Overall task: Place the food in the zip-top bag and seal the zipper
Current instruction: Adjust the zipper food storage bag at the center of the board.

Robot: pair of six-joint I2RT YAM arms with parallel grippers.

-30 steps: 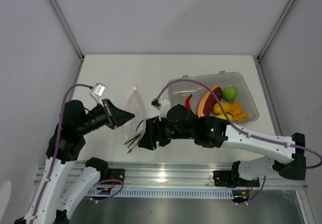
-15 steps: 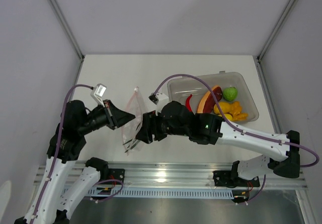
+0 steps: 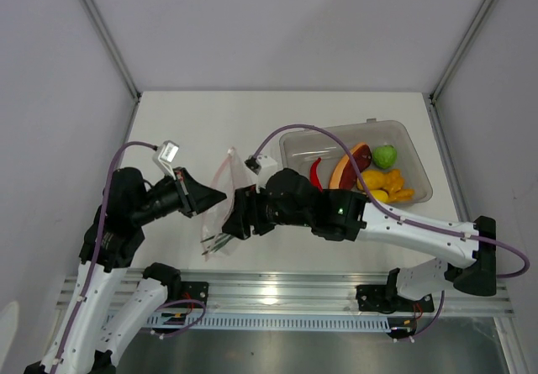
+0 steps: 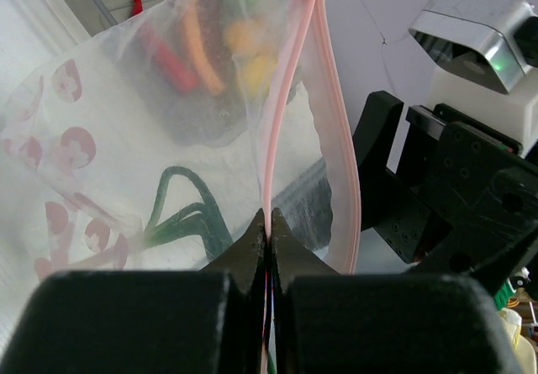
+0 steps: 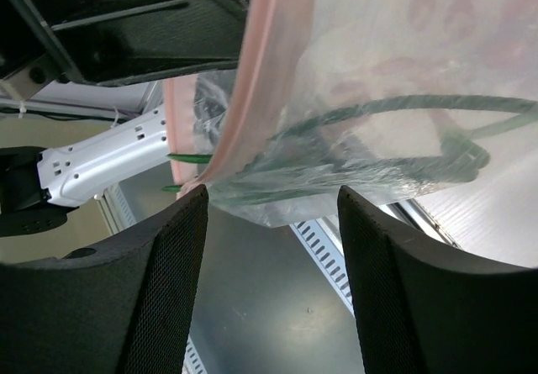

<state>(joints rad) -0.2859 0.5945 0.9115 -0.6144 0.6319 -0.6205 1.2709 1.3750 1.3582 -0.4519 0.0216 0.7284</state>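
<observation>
- Zip-top bag (image 3: 220, 199) stands on edge between our two grippers, left of the grey bin (image 3: 419, 165).
- Our left gripper (image 4: 267, 233) is pinched tight on the zipper (image 4: 290, 97), holding one lip while the other bows away.
- Our right gripper (image 5: 271, 202) has its fingers spread wide beside the bag's lower part.
- The green scallion (image 5: 378, 151) shows through the plastic, inside the bag.
- The red chili (image 3: 315, 171), green round fruit (image 3: 385, 155) and yellow-orange fruit (image 3: 382, 185) lie in the bin.

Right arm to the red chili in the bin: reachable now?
Likely yes: the right hand is open, and the red chili lies uncovered in the open-topped bin right beside that arm.
</observation>
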